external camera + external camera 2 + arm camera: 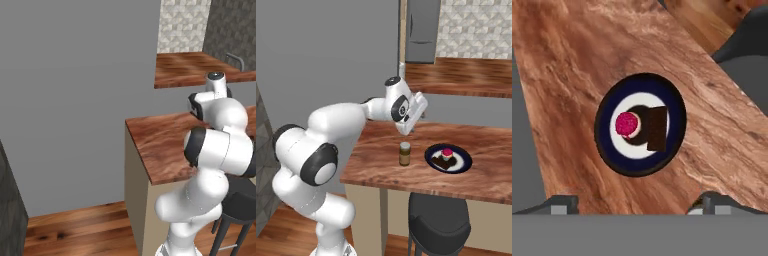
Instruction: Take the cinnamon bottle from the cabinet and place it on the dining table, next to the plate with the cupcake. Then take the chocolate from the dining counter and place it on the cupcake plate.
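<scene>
Dark-brown and flat, the small rectangular chocolate bar (pixel 657 129) is seen lying on the round near-black cupcake plate (pixel 607 135), touching the tiny red-topped cupcake (pixel 627 124). It is judged light, stiff and brittle, best pinched across its narrow sides. The two-finger gripper (pixel 633 204) is held wide apart above the plate, empty. The dark-brown cinnamon bottle (pixel 404 153) stands just left of the plate on the reddish-brown wooden dining table (pixel 381 165).

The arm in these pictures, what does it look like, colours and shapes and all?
The arm is glossy white, built of rounded, bulbous segments joined by dark, nearly black joint rings. A round dark cap with a grey centre tops the wrist. The gripper has a flat white boxy body; its finger tips are small, dark grey and blocky. No cables show, but small markings do.
</scene>
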You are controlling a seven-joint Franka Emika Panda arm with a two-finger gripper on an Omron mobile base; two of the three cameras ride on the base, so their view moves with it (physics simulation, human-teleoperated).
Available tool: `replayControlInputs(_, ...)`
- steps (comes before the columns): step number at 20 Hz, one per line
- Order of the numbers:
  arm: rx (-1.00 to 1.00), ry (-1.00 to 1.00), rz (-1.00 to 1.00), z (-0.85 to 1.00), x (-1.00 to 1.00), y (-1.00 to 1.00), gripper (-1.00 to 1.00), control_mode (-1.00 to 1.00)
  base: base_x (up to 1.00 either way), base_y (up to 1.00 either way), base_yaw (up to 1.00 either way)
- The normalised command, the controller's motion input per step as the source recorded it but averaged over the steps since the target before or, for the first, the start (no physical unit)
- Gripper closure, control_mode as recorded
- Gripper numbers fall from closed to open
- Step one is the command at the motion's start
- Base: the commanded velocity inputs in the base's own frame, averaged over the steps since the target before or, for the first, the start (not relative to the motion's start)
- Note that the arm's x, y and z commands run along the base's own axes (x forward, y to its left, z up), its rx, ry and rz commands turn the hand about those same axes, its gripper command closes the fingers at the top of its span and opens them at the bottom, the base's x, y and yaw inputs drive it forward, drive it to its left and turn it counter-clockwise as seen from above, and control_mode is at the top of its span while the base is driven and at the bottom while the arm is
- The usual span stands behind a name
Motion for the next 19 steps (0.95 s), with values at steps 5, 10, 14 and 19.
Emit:
replayControlInputs(5,-0.12,-0.02,0.00,0.91,-0.30,1.00,-1.00,-1.00,0.00,0.00,0.00)
replayControlInputs(10,-0.02,0.00,0.08,0.36,-0.25,1.00,-1.00,-1.00,0.00,0.00,0.00)
replayControlInputs(14,-0.07,0.00,0.21,0.01,-0.31,1.00,-1.00,-1.00,0.00,0.00,0.00)
replayControlInputs(19,-0.11,0.00,0.18,0.00,-0.33,1.00,-1.00,-1.00,0.00,0.00,0.00)
